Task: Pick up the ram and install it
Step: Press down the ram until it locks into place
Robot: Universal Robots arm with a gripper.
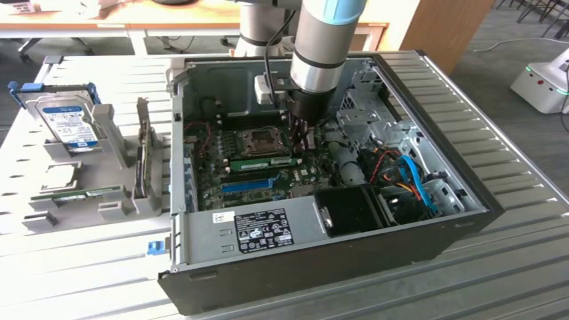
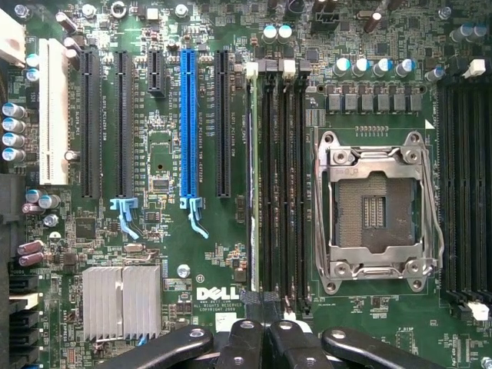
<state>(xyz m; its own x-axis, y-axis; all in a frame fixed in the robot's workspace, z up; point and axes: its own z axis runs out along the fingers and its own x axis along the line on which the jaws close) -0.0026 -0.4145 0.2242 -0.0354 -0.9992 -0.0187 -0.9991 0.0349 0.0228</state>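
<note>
One arm reaches down from top centre of the exterior view into an open PC case [image 1: 462, 213] lying on a slatted table [image 1: 524, 280]. Gripper [image 1: 300, 137] sits low over the motherboard [image 1: 258, 177], just right of the CPU socket [image 1: 264, 139]. In the wrist view the gripper [image 2: 265, 327] is at bottom centre, fingers [image 2: 288, 346] pressed together, w/ nothing visibly pinched btwn them. The ram [image 2: 250, 177] stands edge-on in the memory slot nearest the blue PCIe slot [image 2: 189, 123], a thin green strip running top to bottom mid-frame; can't tell if it's fully seated. Socket [image 2: 377, 211] is to its right in that pic. Outside the case, at exterior view's left, a grey rack [image 1: 106, 200] holds a hard drive [image 1: 71, 127] w/ blue-white label upper left, and a second green stick [image 1: 87, 195] standing on edge lower left.
</note>
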